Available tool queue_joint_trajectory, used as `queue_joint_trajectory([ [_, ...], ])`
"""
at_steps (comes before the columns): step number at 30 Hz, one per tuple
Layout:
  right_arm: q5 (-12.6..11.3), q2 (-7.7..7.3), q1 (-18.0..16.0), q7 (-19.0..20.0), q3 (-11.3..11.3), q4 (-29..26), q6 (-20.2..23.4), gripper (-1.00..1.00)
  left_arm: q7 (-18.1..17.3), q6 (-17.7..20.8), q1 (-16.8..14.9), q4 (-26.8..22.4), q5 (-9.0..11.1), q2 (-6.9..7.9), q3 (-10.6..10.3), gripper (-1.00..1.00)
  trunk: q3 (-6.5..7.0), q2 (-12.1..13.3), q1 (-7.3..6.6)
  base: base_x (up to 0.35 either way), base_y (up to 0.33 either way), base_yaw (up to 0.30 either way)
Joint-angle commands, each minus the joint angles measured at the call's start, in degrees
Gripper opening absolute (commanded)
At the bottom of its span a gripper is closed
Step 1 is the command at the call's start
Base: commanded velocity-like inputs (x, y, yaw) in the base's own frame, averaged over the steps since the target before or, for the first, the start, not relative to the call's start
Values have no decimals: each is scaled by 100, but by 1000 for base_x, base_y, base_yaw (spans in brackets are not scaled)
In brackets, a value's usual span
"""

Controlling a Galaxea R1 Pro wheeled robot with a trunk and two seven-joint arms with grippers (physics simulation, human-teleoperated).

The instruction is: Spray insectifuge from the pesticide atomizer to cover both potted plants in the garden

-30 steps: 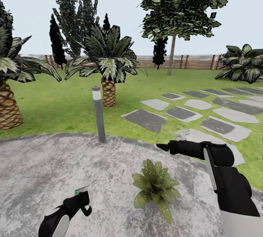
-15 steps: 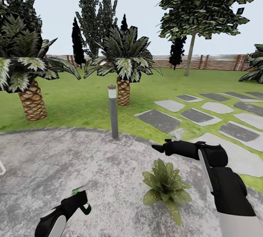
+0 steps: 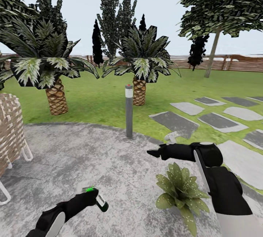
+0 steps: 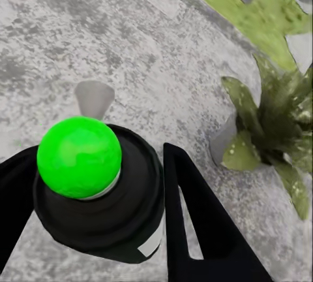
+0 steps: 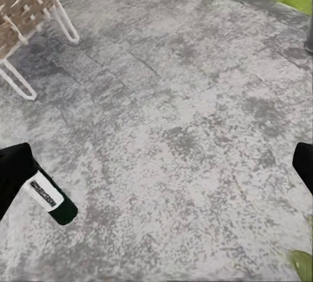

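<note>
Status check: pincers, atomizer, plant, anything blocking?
Left pincer shut on atomizer. Right pincer empty, jaws unclear. Speckled potted plant beneath right arm. Grey post beyond, not blocking.

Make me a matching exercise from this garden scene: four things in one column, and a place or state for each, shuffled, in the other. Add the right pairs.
Things:
1. spray bottle
2. grey post
3. potted plant
4. wicker chair

Places or states:
A. standing upright at the patio's far edge, by the lawn
B. at the left border of the head view, on white legs
C. held in the left gripper
D. low on the stone patio, below the right gripper in the head view

Pairs: 1-C, 2-A, 3-D, 4-B
</note>
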Motion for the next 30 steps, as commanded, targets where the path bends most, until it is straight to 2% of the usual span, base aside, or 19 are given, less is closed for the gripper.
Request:
queue_joint_trajectory([
  [1,63,-10,-5,318,46,4,16,100,-663,-193,-46,99,12,144,-39,-100,-6,-3,-1,0,0,156],
  [2,71,-12,-5,582,67,15,16,100,-1225,-467,-85,162,-32,244,-60,-100,-6,-3,-1,0,0,100],
  [4,75,-27,-6,910,79,28,16,100,-2142,-814,-241,290,-296,341,-85,-100,-6,-3,-1,0,0,52],
  [5,64,-37,-4,995,80,31,16,100,-2578,-913,-346,429,-456,346,-91,-100,-6,-3,-1,0,0,26],
  [6,58,-41,-1,1026,79,32,16,100,-2797,-957,-404,512,-523,342,-92,-100,-6,-3,-1,0,0,21],
  [8,43,-70,11,1110,75,35,16,100,-3595,-1077,-620,805,-739,274,-111,-100,-6,-3,-1,0,0,10],
  [10,12,-13,-47,1106,62,-13,1,100,-3514,-1009,-551,792,-712,341,-46,-100,-6,-3,-1,0,0,0],
  [14,9,-13,-51,1102,56,-12,3,100,-3472,-979,-537,797,-705,465,2,-100,-6,-3,-1,0,0,0],
  [28,7,-13,-54,1099,51,-11,4,100,-3465,-978,-534,801,-702,468,5,-100,-6,-3,-1,0,0,0],
  [30,-7,-49,-28,1114,29,-11,16,100,-3478,-1045,-556,857,-724,494,66,-100,-6,-3,-1,0,0,0],
])
